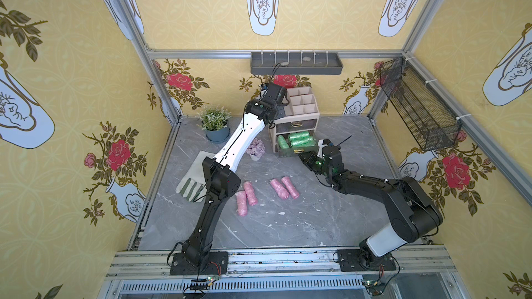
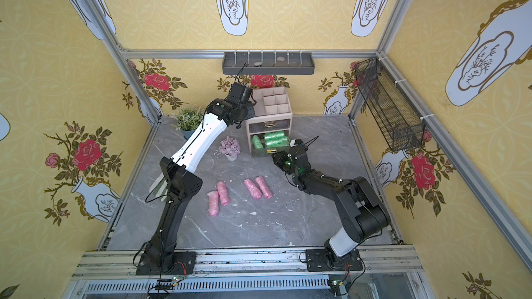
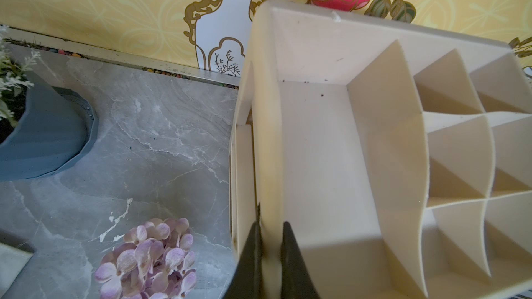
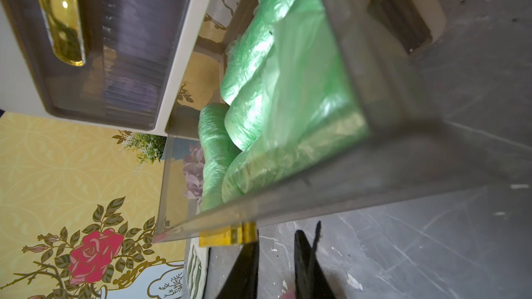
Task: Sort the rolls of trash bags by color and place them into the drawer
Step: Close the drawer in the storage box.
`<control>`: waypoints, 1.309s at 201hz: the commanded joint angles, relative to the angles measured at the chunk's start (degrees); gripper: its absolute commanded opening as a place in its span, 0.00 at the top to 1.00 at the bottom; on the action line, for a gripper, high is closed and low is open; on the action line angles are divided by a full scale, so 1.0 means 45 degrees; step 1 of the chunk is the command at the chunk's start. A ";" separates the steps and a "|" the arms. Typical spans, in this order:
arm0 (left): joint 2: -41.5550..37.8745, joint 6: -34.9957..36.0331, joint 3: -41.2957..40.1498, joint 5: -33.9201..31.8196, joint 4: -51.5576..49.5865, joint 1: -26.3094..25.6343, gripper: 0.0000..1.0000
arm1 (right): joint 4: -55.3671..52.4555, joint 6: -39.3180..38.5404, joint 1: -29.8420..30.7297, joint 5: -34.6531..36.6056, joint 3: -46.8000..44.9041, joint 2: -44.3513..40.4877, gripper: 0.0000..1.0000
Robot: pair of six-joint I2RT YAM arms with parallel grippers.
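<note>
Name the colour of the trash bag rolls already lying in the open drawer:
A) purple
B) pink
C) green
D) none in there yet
C: the open drawer holds only green rolls, while the pink rolls lie out on the tabletop.

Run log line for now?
left tool shut on cream organizer | right tool open by gold handle | green film rolls in clear drawer | pink film rolls on table
</note>
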 commanded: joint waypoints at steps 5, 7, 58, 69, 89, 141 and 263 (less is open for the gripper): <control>0.0273 0.0058 0.0054 0.0371 -0.0361 0.0026 0.96 | 0.1094 -0.0129 -0.0177 -0.0016 0.0487 0.0371 0.75; 0.0274 0.0058 0.0054 0.0362 -0.0361 0.0026 0.96 | 0.1086 -0.0150 -0.0189 -0.0016 0.0518 0.0416 0.75; 0.0274 0.0077 0.0029 0.0439 -0.0381 0.0026 0.96 | 0.1407 -0.0126 -0.0695 -0.0424 0.1444 0.1399 0.74; 0.0276 0.0077 0.0025 0.0467 -0.0352 0.0026 0.96 | 0.1486 -0.0131 -0.0773 -0.0495 0.1675 0.1635 0.74; 0.0274 0.0059 0.0001 0.0503 -0.0361 0.0026 0.96 | 0.1605 -0.0111 -0.0866 -0.0553 0.2037 0.2078 0.74; 0.0177 0.0070 -0.0187 0.0603 -0.0361 0.0006 0.93 | 0.2275 0.0321 -0.0989 -0.0875 0.2918 0.3308 0.72; -0.0361 0.0077 -0.1050 0.0690 -0.0147 0.0005 0.84 | 0.2764 0.0877 -0.1111 -0.1029 0.4182 0.4368 0.68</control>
